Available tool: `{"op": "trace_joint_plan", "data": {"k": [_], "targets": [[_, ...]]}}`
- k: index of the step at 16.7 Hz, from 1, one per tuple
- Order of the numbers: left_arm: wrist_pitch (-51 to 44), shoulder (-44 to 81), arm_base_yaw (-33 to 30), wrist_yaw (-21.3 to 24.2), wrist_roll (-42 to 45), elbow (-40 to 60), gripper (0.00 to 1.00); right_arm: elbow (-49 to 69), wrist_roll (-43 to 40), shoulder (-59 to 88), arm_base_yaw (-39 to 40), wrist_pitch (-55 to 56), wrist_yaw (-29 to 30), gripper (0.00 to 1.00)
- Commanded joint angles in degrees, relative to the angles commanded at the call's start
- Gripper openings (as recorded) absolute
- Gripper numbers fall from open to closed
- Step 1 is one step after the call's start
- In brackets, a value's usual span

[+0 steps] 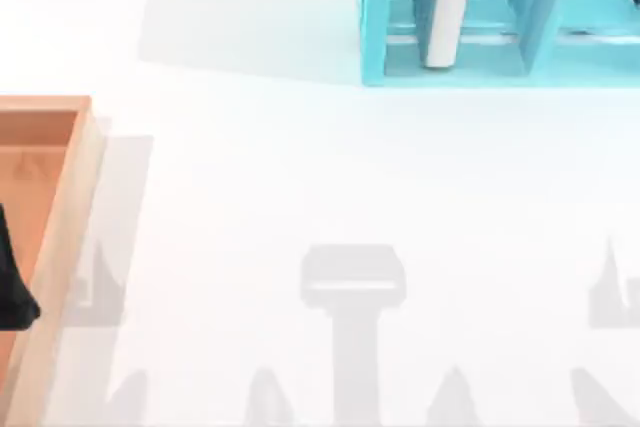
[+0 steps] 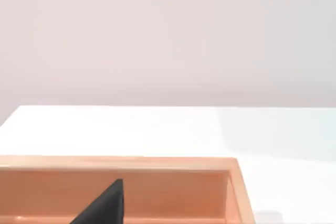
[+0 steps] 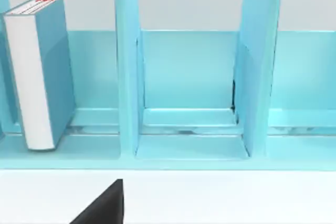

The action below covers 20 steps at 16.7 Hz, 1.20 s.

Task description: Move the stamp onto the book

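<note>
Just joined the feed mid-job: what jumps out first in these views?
The light-blue shelf unit at the far right of the table stands out, with a teal book standing upright, white page edges outward, in one compartment. A wooden tray sits at the table's left edge with my dark left gripper finger over it. The white table between them is crossed by grey shadows.

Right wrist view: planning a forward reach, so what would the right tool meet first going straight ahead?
Probably the light-blue compartmented shelf unit, likely its open middle bay; bare white table lies before it. Depth is unclear.
</note>
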Motion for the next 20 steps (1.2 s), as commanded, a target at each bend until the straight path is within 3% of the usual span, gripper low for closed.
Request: {"op": "trace_joint_plan", "data": {"k": [4, 9, 20], "targets": [[0.0, 0.0, 0.0, 0.0, 0.0, 0.0, 1.0, 1.6, 0.0, 1.7, 0.4, 1.6, 0.7, 1.0], [0.0, 0.0, 0.0, 0.0, 0.0, 0.0, 1.0, 12.4, 0.5, 16.5, 4.0, 14.0, 6.0, 1.0], [0.0, 0.0, 0.0, 0.0, 0.0, 0.0, 1.0, 42.0, 3.1, 83.3, 19.1, 47.2, 23.0, 1.0]]}}
